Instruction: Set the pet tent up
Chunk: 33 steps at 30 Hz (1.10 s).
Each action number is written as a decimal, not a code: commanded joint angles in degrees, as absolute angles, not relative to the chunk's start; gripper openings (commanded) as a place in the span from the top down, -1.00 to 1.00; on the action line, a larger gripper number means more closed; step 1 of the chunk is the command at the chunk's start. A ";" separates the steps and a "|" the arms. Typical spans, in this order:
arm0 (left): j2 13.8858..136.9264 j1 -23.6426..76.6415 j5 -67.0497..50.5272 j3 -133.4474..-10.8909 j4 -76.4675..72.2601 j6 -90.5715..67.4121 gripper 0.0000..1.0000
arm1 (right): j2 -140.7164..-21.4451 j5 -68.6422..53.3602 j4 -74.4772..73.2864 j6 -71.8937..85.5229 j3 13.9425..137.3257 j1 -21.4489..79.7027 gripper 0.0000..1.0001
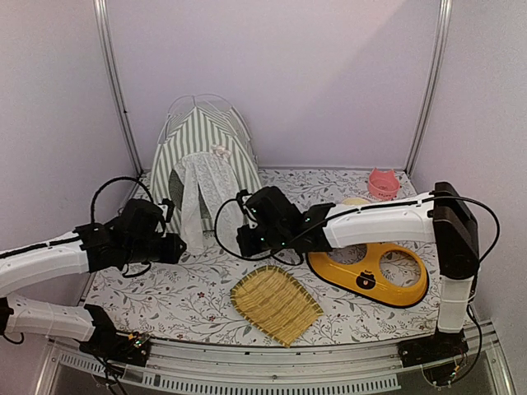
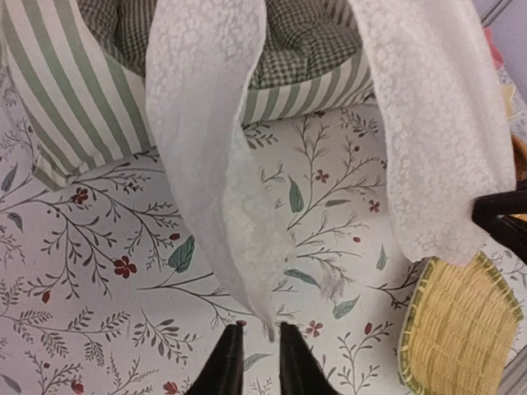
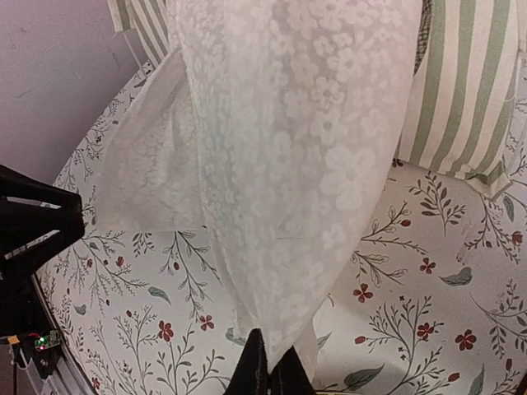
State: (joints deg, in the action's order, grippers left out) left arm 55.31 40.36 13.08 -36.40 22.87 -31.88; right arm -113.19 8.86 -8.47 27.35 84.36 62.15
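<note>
The pet tent (image 1: 202, 140) stands upright in the back left corner of the table (image 1: 189, 296), peak straight up and doorway facing the arms. Its lace curtain (image 1: 204, 185) is split into two panels, each drawn forward to a point. The left gripper (image 2: 262, 331) is slightly open around the tip of one panel, and the right gripper (image 3: 268, 366) is clenched on the gathered end of the other. A checked cushion (image 2: 305, 41) lies inside the doorway.

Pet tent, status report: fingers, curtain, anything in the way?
Right fingers shut on lace curtain. Left fingers nearly closed at other panel tip, grip unclear. Pet tent upright. Woven tray beside, not blocking.
</note>
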 commanded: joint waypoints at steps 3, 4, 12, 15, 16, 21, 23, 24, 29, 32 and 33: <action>64.55 43.09 13.40 -37.16 24.30 -34.77 0.07 | -117.16 6.44 -11.22 30.13 84.04 62.58 0.60; 63.68 43.15 12.43 -37.13 23.16 -34.80 -0.04 | -116.71 6.64 -11.21 30.14 83.89 62.58 0.43; 60.46 42.98 1.73 -37.10 16.68 -33.60 -0.19 | -109.07 10.69 -11.16 29.81 78.86 62.08 -0.35; 62.77 43.30 -3.69 -36.69 13.58 -32.27 -0.19 | -104.80 11.74 -11.06 30.85 74.95 61.27 -0.48; 63.93 43.47 -4.76 -36.74 12.97 -31.84 -0.19 | -103.30 12.28 -11.04 31.41 73.53 61.00 -0.53; 71.10 44.89 -10.39 -38.28 9.30 -28.67 -0.24 | -93.88 14.85 -10.99 34.11 64.73 58.94 -0.69; 74.19 45.52 -12.28 -39.43 8.08 -27.57 -0.28 | -89.58 15.34 -10.99 35.71 60.70 57.41 -0.73; 75.65 45.83 -12.92 -40.26 7.82 -27.17 -0.29 | -87.56 15.43 -10.99 36.28 58.77 56.48 -0.76; 82.09 46.64 -15.97 -43.43 5.89 -25.62 -0.35 | -77.69 14.79 -11.87 39.23 49.49 50.98 -0.87; 84.85 47.58 -16.46 -46.02 6.11 -24.51 -0.37 | -71.90 14.24 -12.66 40.65 45.41 47.96 -0.95; 85.53 48.18 -16.71 -47.32 6.14 -24.27 -0.38 | -70.30 13.97 -12.96 41.05 44.22 46.98 -0.97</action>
